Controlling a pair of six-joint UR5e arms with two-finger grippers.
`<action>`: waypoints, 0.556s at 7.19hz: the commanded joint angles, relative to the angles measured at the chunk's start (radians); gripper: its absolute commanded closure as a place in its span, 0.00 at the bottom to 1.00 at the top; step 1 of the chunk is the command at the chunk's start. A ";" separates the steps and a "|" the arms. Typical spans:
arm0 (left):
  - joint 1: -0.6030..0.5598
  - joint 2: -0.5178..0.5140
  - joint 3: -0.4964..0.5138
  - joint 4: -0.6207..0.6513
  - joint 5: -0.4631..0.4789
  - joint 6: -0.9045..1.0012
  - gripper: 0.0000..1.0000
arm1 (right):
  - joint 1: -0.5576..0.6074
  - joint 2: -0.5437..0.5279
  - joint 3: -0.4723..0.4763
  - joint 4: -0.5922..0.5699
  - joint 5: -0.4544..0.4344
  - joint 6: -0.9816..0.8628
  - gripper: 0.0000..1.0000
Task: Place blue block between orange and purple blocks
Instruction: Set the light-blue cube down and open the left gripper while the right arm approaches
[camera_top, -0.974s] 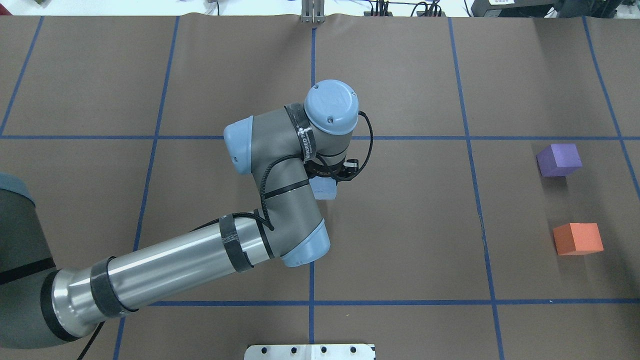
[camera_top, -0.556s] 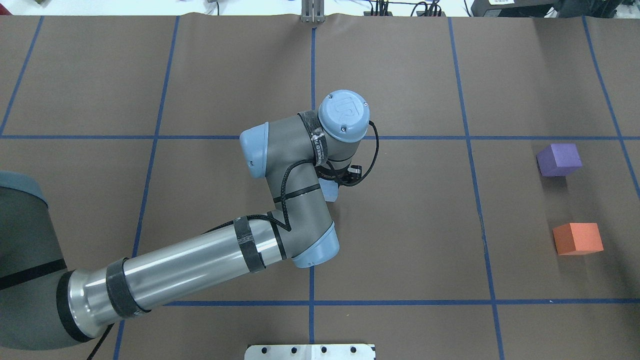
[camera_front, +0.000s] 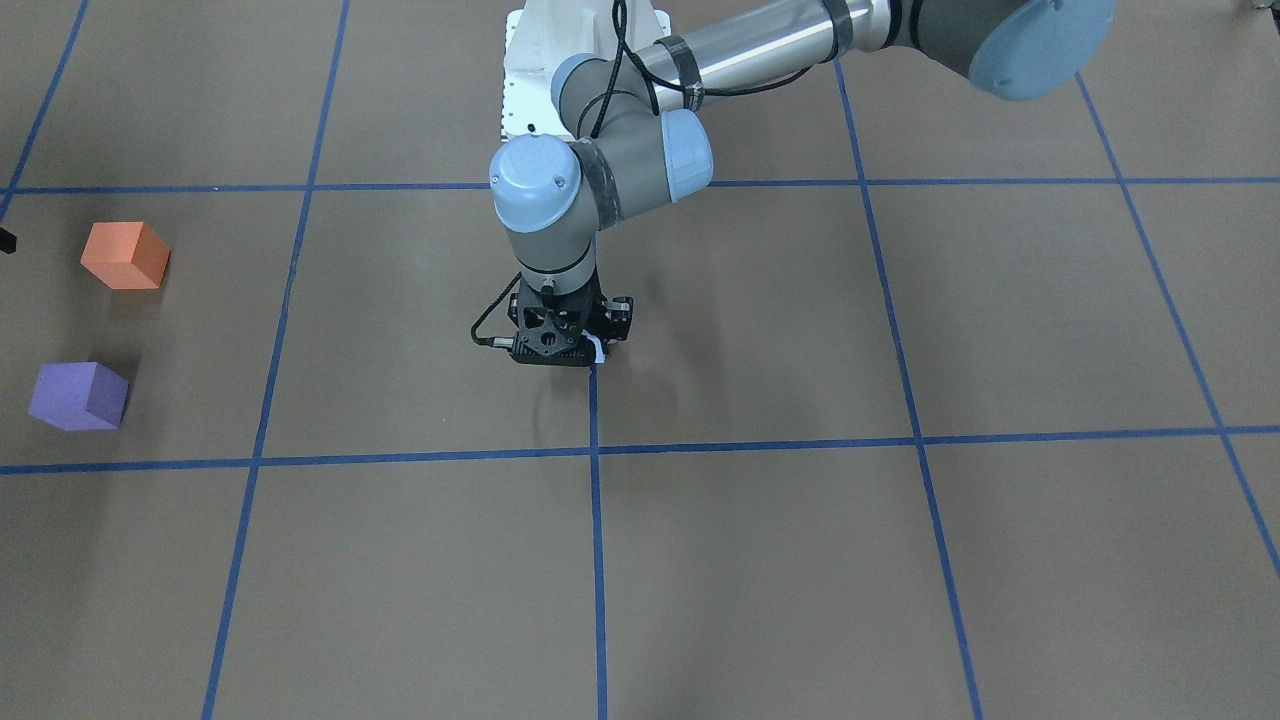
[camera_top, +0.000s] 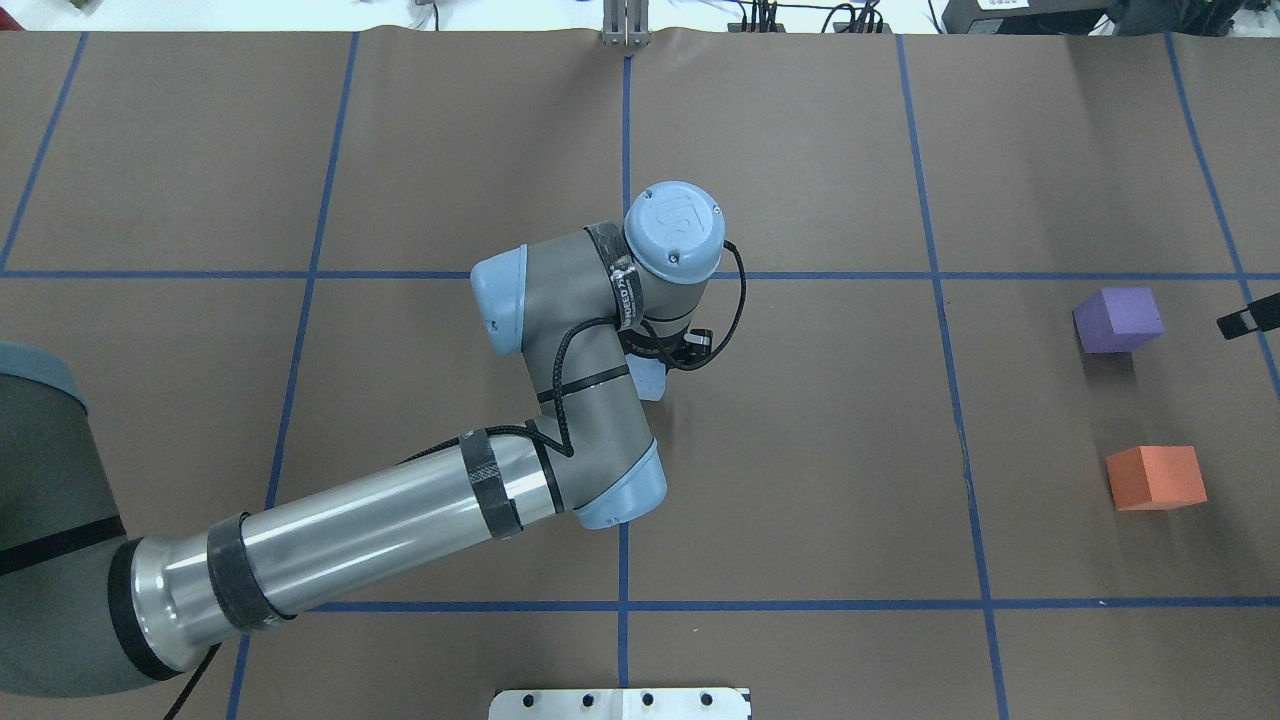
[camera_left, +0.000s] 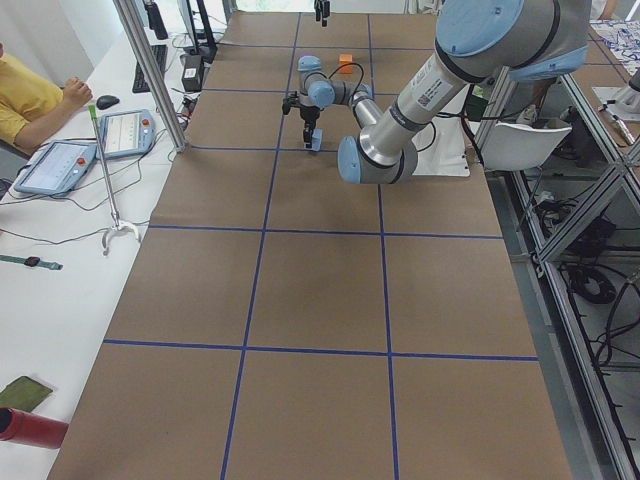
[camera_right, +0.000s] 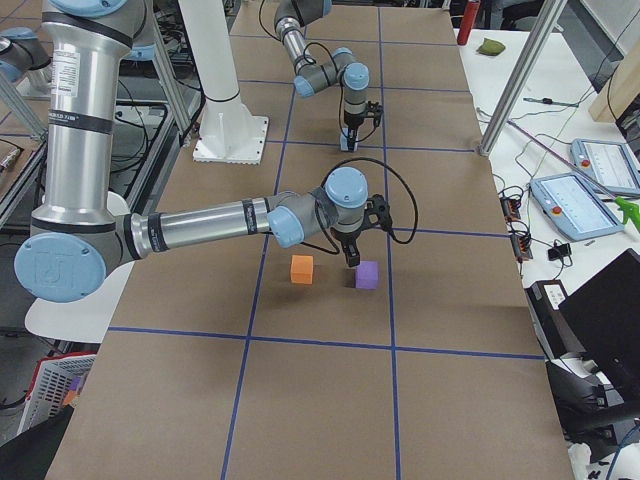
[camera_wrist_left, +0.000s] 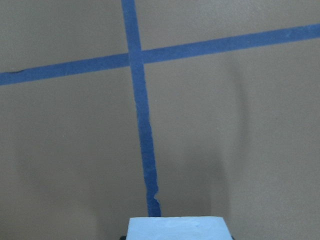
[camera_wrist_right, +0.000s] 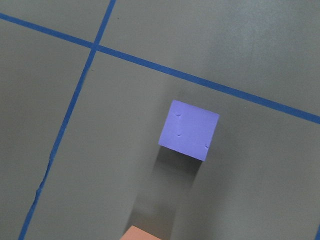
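Brown paper crossed by blue tape lines (camera_top: 625, 560) covers the desk (camera_top: 800, 450). At its middle, closest to the robot's base, the left tool (camera_front: 555, 352) points down over the centre line, closed on the blue block (camera_top: 650, 380). The block is down at the desk; its top edge shows at the bottom of the left wrist view.

From that tool the goal lies to the robot's right, well apart, past another tape line. There the orange block (camera_top: 1155, 478) sits nearer the robot and the purple block (camera_top: 1118, 320) farther. The two are apart, so the gap between them opens sideways, toward the left tool. The blue block is about level with that gap, but it is being set down here, at the middle.

Farthest out, the right tool (camera_right: 350, 257) hovers near the purple block. Whether it is open or closed I cannot tell. It is the nearer tool to the gap but holds nothing I can see.
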 joint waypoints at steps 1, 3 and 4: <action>-0.001 0.002 0.002 -0.001 -0.002 -0.002 0.89 | -0.075 0.010 -0.003 0.133 -0.019 0.203 0.00; 0.000 0.047 0.002 -0.072 -0.006 -0.011 0.23 | -0.174 0.107 -0.003 0.136 -0.068 0.417 0.00; -0.003 0.051 -0.001 -0.083 -0.008 -0.018 0.00 | -0.234 0.164 -0.001 0.136 -0.098 0.537 0.00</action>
